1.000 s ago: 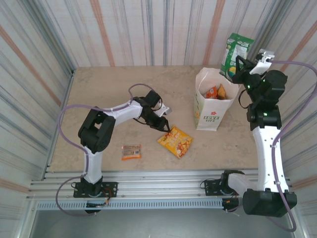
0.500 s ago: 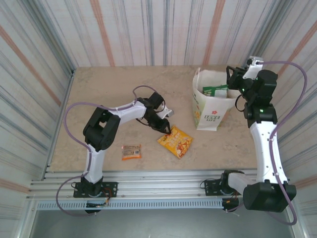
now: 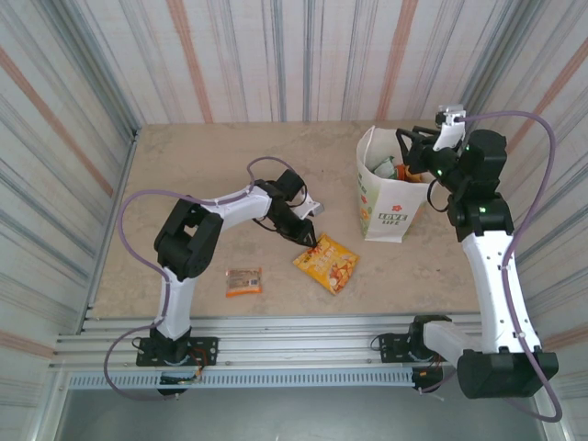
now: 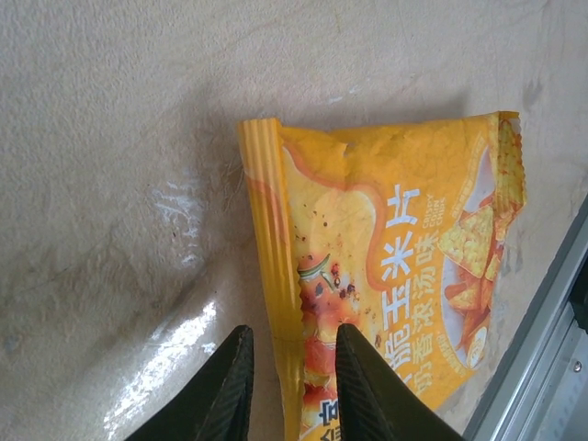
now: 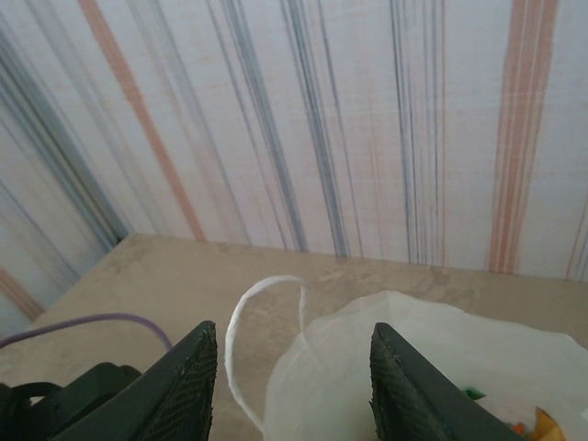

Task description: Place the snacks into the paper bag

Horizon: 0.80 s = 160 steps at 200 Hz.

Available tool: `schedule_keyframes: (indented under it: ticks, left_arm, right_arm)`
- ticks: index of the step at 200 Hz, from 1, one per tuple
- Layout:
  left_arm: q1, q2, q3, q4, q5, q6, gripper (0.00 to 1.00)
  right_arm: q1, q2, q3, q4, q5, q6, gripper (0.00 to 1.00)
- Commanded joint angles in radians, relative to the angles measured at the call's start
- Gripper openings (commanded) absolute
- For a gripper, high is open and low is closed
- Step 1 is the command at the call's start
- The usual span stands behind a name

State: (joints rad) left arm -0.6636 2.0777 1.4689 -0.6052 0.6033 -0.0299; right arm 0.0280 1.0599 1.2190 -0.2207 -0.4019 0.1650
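Chips packet (image 4: 395,239) lies flat, its crimped edge between the narrowly parted jaws of my left gripper (image 4: 292,333); right gripper (image 5: 292,326) hangs spread over the paper bag (image 5: 404,340).

The left arm (image 3: 234,200) and right arm (image 3: 490,266) are built of white tubular links joined by chunky black joint housings. A thin lilac cable (image 3: 152,193) loops alongside each arm. The gripper fingers (image 4: 225,395) are matte black, tapering wedges.

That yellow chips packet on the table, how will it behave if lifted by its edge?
Probably floppy: the chips packet is thin, creased film, so it would likely dangle from its crimped seal. Its glossy surface may slip.
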Motion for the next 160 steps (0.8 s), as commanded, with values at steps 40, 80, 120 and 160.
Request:
schedule_keyframes:
  ticks: [40, 80, 120, 160]
  left_arm:
    - [-0.016, 0.086, 0.029, -0.030, 0.024, 0.015, 0.27]
    - [-0.017, 0.046, 0.047, -0.070, -0.007, 0.050, 0.04]
    - [-0.007, -0.117, 0.091, -0.168, -0.093, 0.140, 0.00]
    - [-0.005, -0.295, 0.120, -0.237, -0.140, 0.294, 0.00]
  right_arm:
    - [0.042, -0.018, 0.031, -0.040, -0.021, -0.043, 0.47]
    - [0.071, -0.026, 0.024, -0.050, -0.042, -0.080, 0.46]
    - [0.111, -0.008, 0.019, -0.053, -0.118, -0.171, 0.47]
    - [0.157, 0.026, 0.019, -0.091, -0.259, -0.298, 0.51]
